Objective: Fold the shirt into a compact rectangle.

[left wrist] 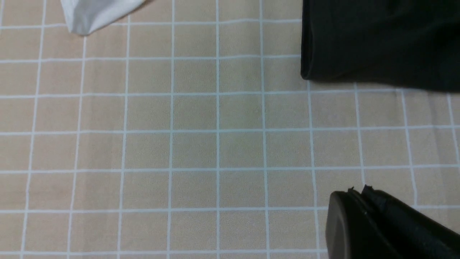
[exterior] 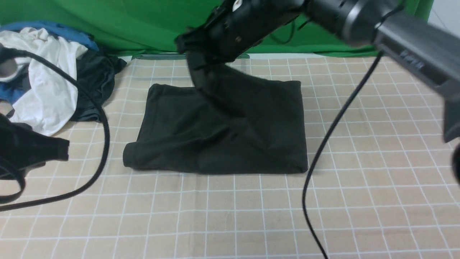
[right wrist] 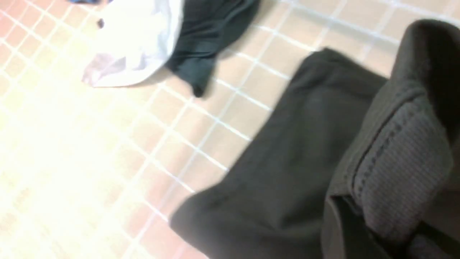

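The charcoal-black shirt (exterior: 215, 140) lies partly folded in the middle of the checked table, its near edge a straight fold. My right gripper (exterior: 194, 59) reaches in from the upper right and is shut on the shirt at its far edge, pulling a ridge of cloth up off the table. In the right wrist view a stitched hem (right wrist: 399, 162) is pinched in the right gripper (right wrist: 363, 216) above the rest of the shirt (right wrist: 287, 162). My left gripper (exterior: 64, 149) hovers over bare table left of the shirt, shut and holding nothing; its fingertips (left wrist: 354, 194) are pressed together, with the shirt's corner (left wrist: 381, 39) apart from them.
A heap of clothes sits at the back left: a white shirt (exterior: 46, 82), blue cloth (exterior: 50, 27) and a smaller dark grey garment (exterior: 95, 82). A green backdrop (exterior: 125, 25) closes the far side. Black cables (exterior: 104, 144) (exterior: 323, 151) hang over the table on both sides.
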`<action>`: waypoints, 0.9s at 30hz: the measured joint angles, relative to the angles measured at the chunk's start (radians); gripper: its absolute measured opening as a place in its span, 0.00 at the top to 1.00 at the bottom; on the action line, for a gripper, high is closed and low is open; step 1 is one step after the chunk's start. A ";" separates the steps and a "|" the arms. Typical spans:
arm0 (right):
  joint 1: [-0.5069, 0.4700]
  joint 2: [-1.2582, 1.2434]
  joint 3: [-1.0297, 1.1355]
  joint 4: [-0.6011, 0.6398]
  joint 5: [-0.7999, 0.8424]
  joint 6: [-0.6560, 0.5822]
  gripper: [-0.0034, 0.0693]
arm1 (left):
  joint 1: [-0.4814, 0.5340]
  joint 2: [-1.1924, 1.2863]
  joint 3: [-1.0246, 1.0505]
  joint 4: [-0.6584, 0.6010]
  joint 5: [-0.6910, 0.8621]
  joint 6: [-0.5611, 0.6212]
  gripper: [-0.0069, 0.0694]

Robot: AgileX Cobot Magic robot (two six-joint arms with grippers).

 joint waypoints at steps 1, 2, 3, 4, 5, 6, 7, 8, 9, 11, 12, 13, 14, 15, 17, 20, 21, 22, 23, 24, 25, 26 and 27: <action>0.009 0.014 0.000 0.005 -0.016 0.005 0.82 | 0.000 -0.007 0.000 -0.001 0.006 -0.003 0.88; 0.014 0.028 0.000 0.010 -0.032 0.011 0.82 | 0.000 -0.013 0.000 -0.001 0.012 -0.004 0.88; 0.020 0.045 0.000 0.016 -0.054 0.020 0.82 | 0.000 -0.022 0.000 -0.002 0.018 -0.006 0.88; 0.023 0.051 0.000 0.023 -0.062 0.020 0.82 | 0.000 -0.025 -0.001 -0.002 0.021 -0.007 0.88; 0.032 0.081 0.000 0.040 -0.098 0.028 0.82 | 0.000 -0.032 -0.001 -0.003 0.028 -0.007 0.88; 0.034 0.089 0.000 0.049 -0.111 0.031 0.82 | 0.000 -0.035 -0.001 -0.004 0.028 -0.007 0.88; 0.036 0.096 0.000 0.054 -0.120 0.032 0.81 | 0.000 -0.036 -0.001 -0.004 0.030 -0.007 0.88; 0.041 0.116 0.000 0.072 -0.155 0.037 0.80 | 0.000 -0.038 -0.001 -0.007 0.031 -0.007 0.88; 0.047 0.132 0.000 0.089 -0.188 0.040 0.78 | 0.000 -0.039 -0.001 -0.009 0.032 -0.007 0.88; 0.054 0.154 0.000 0.118 -0.229 0.043 0.72 | 0.000 -0.039 -0.001 -0.009 0.032 -0.008 0.88; 0.058 0.166 0.000 0.135 -0.252 0.043 0.67 | 0.000 -0.039 -0.001 -0.009 0.031 -0.008 0.88; 0.063 0.176 0.000 0.148 -0.266 0.044 0.62 | 0.000 -0.039 -0.001 -0.009 0.031 -0.009 0.88; 0.068 0.184 0.000 0.161 -0.272 0.044 0.56 | 0.000 -0.039 -0.001 -0.009 0.030 -0.010 0.88; 0.071 0.187 0.000 0.166 -0.270 0.043 0.51 | 0.000 -0.039 -0.001 -0.009 0.026 -0.011 0.88; 0.076 0.192 -0.002 0.176 -0.237 0.020 0.41 | 0.000 -0.039 -0.001 -0.009 0.015 -0.013 0.88; 0.068 0.190 -0.030 0.172 -0.110 -0.077 0.36 | 0.000 -0.038 -0.001 -0.009 -0.006 -0.031 0.88; 0.059 0.184 -0.043 0.161 -0.046 -0.103 0.37 | 0.000 -0.035 -0.001 -0.009 -0.015 -0.036 0.88; 0.050 0.176 -0.056 0.145 0.022 -0.121 0.40 | 0.000 -0.029 -0.001 -0.009 -0.021 -0.041 0.88; 0.027 0.163 -0.084 0.116 0.104 -0.134 0.47 | 0.000 -0.014 -0.001 -0.009 -0.026 -0.052 0.88; 0.007 0.150 -0.105 0.087 0.169 -0.142 0.54 | 0.000 0.000 -0.001 -0.009 -0.031 -0.055 0.88; -0.011 0.136 -0.120 0.059 0.219 -0.144 0.64 | 0.000 0.022 -0.002 -0.010 -0.042 -0.056 0.88; -0.030 0.123 -0.131 0.043 0.262 -0.146 0.70 | 0.000 0.039 -0.002 -0.012 -0.053 -0.057 0.88; -0.058 0.102 -0.152 0.010 0.316 -0.146 0.82 | 0.000 0.086 -0.007 -0.021 -0.080 -0.057 0.88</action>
